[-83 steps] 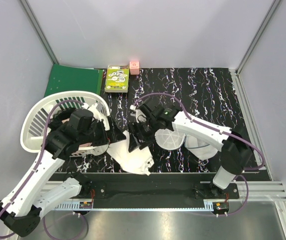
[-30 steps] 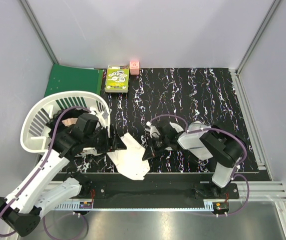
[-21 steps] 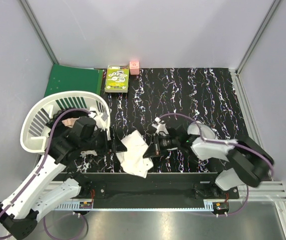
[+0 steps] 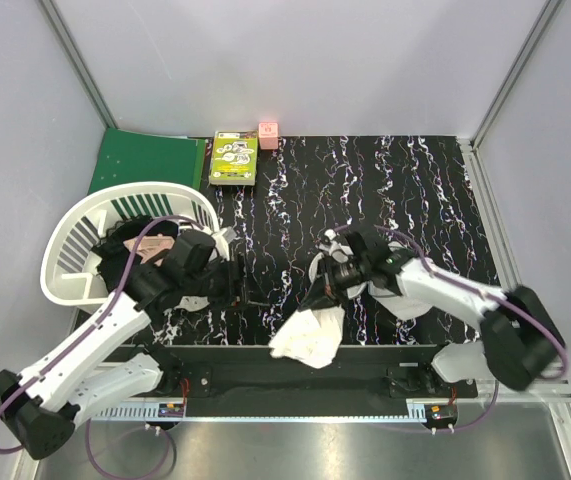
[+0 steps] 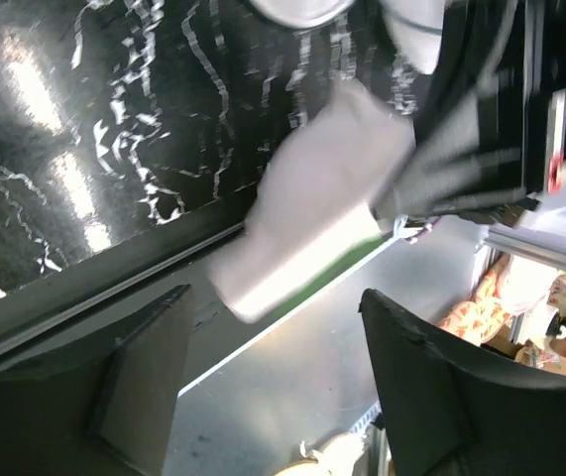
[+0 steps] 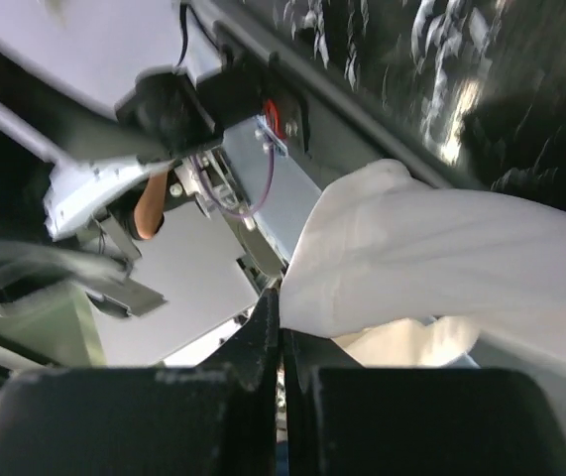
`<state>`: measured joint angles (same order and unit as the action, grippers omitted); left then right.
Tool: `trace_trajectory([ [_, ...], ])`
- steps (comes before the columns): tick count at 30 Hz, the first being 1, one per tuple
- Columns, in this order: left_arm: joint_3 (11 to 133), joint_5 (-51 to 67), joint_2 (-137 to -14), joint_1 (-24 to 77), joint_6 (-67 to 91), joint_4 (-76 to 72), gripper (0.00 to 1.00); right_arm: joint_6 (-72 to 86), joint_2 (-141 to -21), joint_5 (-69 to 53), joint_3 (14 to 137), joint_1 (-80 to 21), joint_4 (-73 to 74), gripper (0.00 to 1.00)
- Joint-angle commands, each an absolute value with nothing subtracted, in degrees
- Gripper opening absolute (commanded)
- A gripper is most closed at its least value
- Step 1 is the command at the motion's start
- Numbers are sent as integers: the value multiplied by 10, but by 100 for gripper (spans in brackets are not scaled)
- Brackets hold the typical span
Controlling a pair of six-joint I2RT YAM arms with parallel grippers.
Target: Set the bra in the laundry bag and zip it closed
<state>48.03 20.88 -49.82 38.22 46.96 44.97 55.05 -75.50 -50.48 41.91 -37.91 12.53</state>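
Observation:
My right gripper is shut on the edge of a white cloth that hangs over the table's front edge. In the right wrist view the closed jaws pinch a corner of that cloth. The laundry bag, white and round, lies on the table, mostly hidden under the right arm. My left gripper stands open and empty left of the cloth. In its wrist view the left gripper is spread wide, with the blurred cloth ahead. A black soft shape in the basket may be the bra.
A white slatted basket stands at the left with a pale pink garment in it. A green folder, a green box and a small pink cube lie along the back. The arms' base rail runs along the front.
The right gripper has drawn the white cloth away from the left gripper, to the right and toward the front edge, where it now hangs. The left gripper stays open.

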Motion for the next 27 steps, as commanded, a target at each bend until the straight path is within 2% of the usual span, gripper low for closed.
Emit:
trace_trajectory([
  [1,493,184,-519,385,480,425,68,461,-904,-554,535,-365,135,0],
  [6,500,158,-556,386,477,423,68,417,-1049,-558,658,-359,145,0],
  [12,520,149,-620,399,458,397,63,356,-1085,-551,682,-336,221,1],
  [14,523,142,-649,409,460,375,60,299,-1089,-514,704,-335,269,7],
  [18,522,114,-713,424,478,343,42,227,-1103,-453,734,-334,363,18],
  [19,519,111,-722,427,481,331,40,216,-1106,-438,748,-333,380,18],
  [23,523,106,-773,428,478,291,37,174,-1102,-366,772,-333,442,33],
  [27,533,85,-816,428,467,280,33,170,-1093,-359,784,-333,465,44],
])
